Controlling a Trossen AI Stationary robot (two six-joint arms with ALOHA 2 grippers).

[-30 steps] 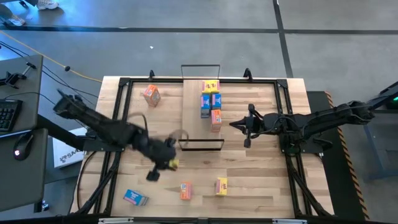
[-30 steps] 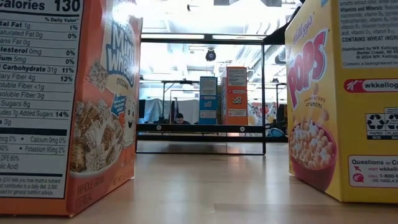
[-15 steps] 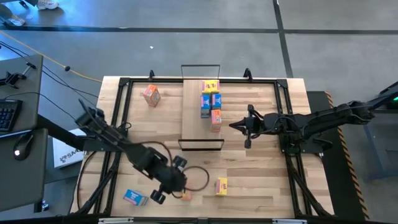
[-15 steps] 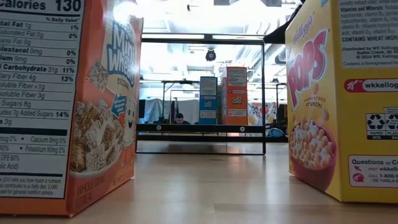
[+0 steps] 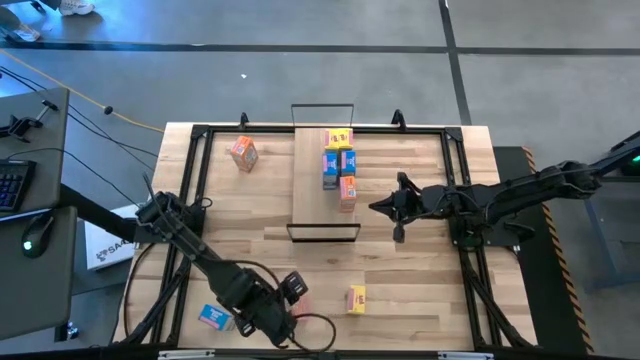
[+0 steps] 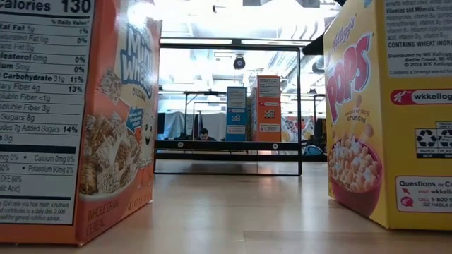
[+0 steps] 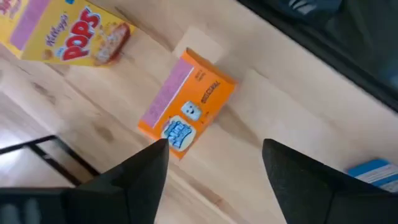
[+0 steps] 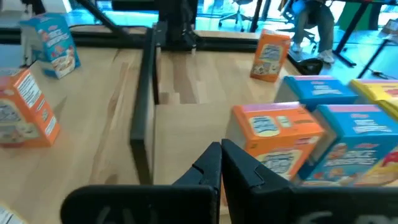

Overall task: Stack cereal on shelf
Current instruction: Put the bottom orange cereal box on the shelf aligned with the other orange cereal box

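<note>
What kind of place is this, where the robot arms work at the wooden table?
Probably a robotics lab or workshop. The plank tabletop stands on a bare grey floor, a desk with a keyboard and mouse sits beside it, and office chairs show in the room behind.

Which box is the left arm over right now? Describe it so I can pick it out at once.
Start at the near edge of the plank tabletop, in front of the light-wood shelf board. The left gripper hovers open over a small orange cardboard cereal box standing alone there. It sits between a yellow Pops box and a blue box, and is the only orange one of the three.
</note>
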